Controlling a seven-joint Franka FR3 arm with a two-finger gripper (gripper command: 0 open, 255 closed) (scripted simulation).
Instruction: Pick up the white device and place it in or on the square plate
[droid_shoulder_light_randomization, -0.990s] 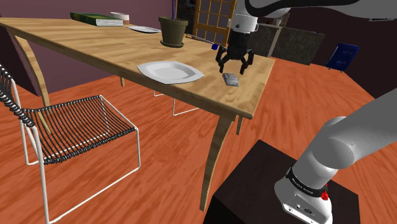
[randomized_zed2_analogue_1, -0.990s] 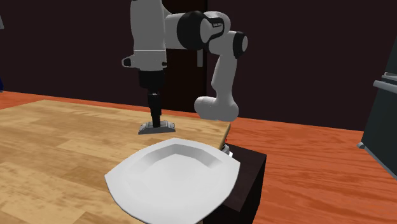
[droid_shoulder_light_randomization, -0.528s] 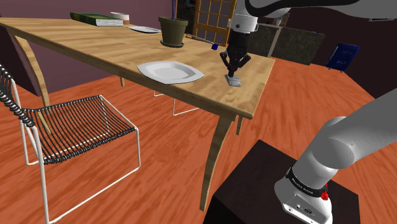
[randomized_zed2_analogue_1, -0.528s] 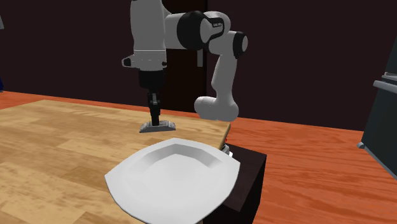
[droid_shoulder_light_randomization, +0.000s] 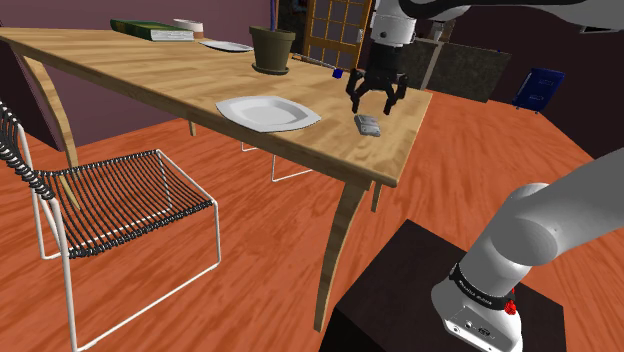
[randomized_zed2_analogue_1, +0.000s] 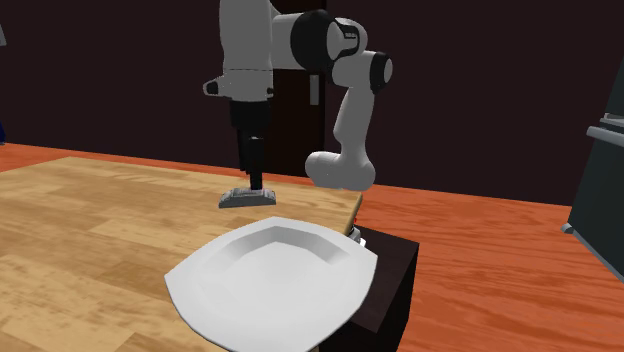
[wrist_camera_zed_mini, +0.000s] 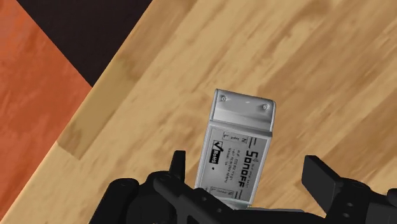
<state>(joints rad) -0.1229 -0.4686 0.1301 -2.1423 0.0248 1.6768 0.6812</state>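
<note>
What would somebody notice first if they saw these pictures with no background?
The large white square plate dominates the second exterior view's foreground, sitting on a wooden table. Behind it, the white arm hangs with its black jaws open just above a small grey device lying flat near the table's edge. In the shoulder view, a wire chair stands on the orange floor at the left.

Floor (droid_shoulder_light_randomization: 260, 230): red-orange wood planks are running across the whole room.
Tabletop (droid_shoulder_light_randomization: 140, 70): pale, grained wood is resting on curved wooden legs.
Chair (droid_shoulder_light_randomization: 110, 200): black wire on a white frame is standing beside the tabletop, toward the shoulder view's left.
Wall (droid_shoulder_light_randomization: 100, 110): dark purple is showing beneath the tabletop.
Door (droid_shoulder_light_randomization: 335, 30): wood with glass panes is standing beyond the tabletop's far side.
</note>
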